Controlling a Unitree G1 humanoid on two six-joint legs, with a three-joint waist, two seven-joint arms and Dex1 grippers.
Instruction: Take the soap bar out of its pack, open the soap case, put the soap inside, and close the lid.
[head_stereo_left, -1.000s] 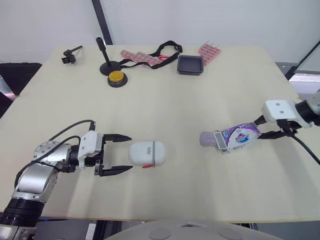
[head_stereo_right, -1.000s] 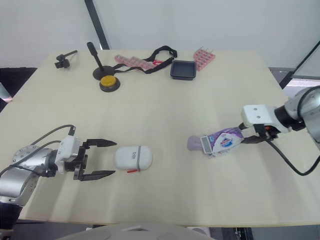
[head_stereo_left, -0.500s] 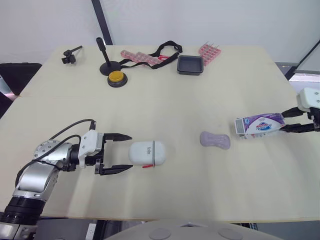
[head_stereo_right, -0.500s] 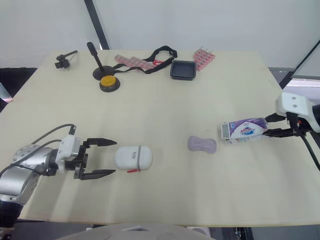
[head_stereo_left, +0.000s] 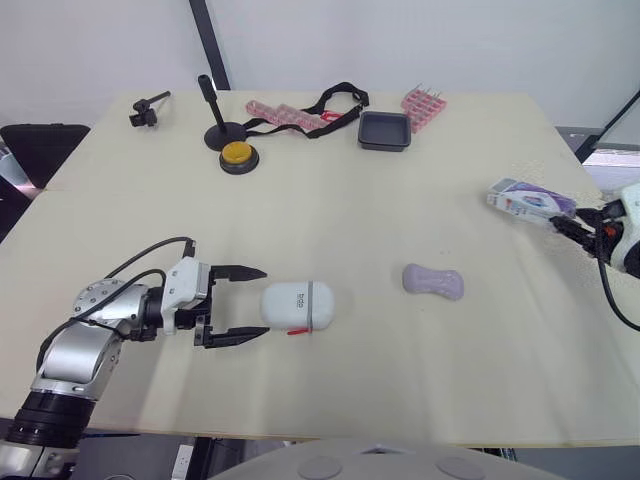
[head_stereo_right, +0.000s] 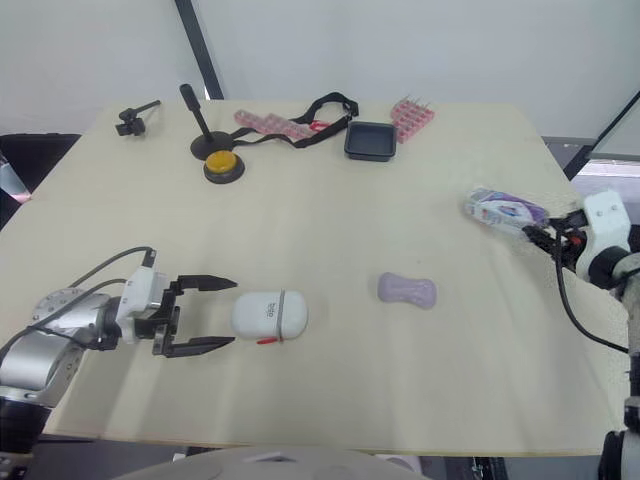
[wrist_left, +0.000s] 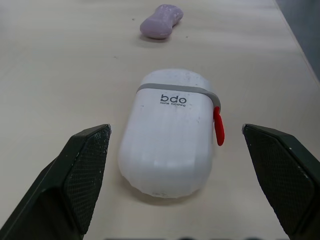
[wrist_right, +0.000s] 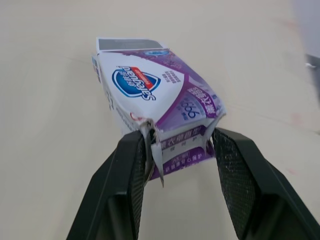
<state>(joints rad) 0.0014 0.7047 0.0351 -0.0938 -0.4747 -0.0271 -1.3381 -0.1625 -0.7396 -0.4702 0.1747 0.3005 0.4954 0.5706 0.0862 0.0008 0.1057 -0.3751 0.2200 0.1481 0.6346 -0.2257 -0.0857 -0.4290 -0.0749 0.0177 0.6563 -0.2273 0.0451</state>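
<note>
The lilac soap bar (head_stereo_left: 433, 281) lies bare on the table, right of centre; it also shows far off in the left wrist view (wrist_left: 161, 21). A white soap case (head_stereo_left: 297, 304) with a grey band and red latch lies shut on its side; the left wrist view shows it (wrist_left: 171, 130) between the fingers. My left gripper (head_stereo_left: 245, 304) is open, its fingertips (head_stereo_left: 252, 272) just short of the case. My right gripper (head_stereo_left: 566, 221) is at the table's right edge, shut on the purple-and-white soap pack (head_stereo_left: 527, 198), held above the table. The pack (wrist_right: 160, 105) has its far end open.
At the back of the table sit a yellow button (head_stereo_left: 236, 156), a black stand (head_stereo_left: 212, 116), a small black clamp (head_stereo_left: 146, 108), a black tray (head_stereo_left: 384, 130), pink strips (head_stereo_left: 286, 114) with a black strap (head_stereo_left: 338, 101) and a pink comb-like piece (head_stereo_left: 422, 106).
My right gripper pulled the pack to the right and toward the back, off the soap, which stayed on the table. The left gripper and the case have kept still.
</note>
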